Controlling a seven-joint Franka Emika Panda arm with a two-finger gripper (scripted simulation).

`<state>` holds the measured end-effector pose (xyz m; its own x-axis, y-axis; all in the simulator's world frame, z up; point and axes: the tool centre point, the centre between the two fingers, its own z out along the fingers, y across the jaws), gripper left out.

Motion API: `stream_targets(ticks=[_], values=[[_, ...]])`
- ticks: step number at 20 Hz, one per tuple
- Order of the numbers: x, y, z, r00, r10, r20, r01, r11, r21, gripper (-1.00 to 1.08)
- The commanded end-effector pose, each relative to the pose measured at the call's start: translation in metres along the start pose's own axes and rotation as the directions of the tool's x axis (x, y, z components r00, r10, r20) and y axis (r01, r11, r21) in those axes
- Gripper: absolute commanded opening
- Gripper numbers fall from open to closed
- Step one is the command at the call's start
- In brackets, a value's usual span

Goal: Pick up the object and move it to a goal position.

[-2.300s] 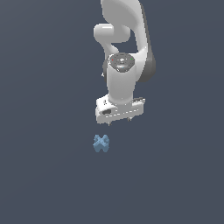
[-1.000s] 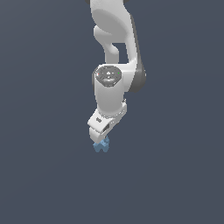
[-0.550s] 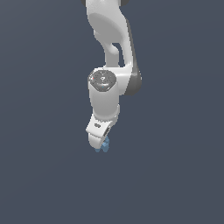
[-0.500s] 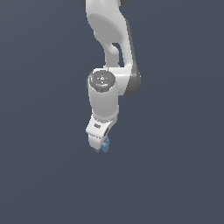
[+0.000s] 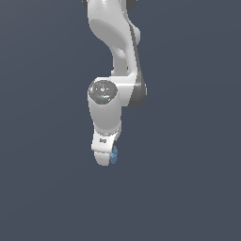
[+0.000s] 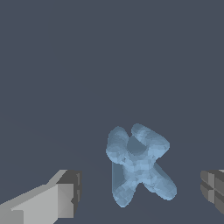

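Exterior view: arm (image 5: 115,56) descending from the top edge, ending in the tool (image 5: 104,157) at centre, just below mid-height. Object (image 5: 114,154) tucked against the tool's lower end, on the exterior view's right of it, largely hidden behind the tool body. Wrist view: object (image 6: 136,164) lying between the two fingers (image 6: 65,194), with open gaps on both sides and contact with neither; second finger (image 6: 213,187) at the opposite edge, well apart from the first. Contact with the ground below not discernible.
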<state>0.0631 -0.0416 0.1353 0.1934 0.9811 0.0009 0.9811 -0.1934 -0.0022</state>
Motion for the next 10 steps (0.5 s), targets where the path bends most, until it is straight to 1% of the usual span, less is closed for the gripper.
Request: stream_targets(ticks=[1, 5, 10], values=[[-0.0031, 0.0026, 0.0014, 0.999, -0.048, 0.000, 0.048, 0.999, -0.001, 1.00], [-0.0070, 0.0056, 0.0031, 0.995, -0.102, 0.001, 0.102, 0.995, -0.001, 1.00], [-0.0099, 0.0078, 0.0043, 0.990, -0.142, 0.001, 0.142, 0.990, -0.002, 1.00]])
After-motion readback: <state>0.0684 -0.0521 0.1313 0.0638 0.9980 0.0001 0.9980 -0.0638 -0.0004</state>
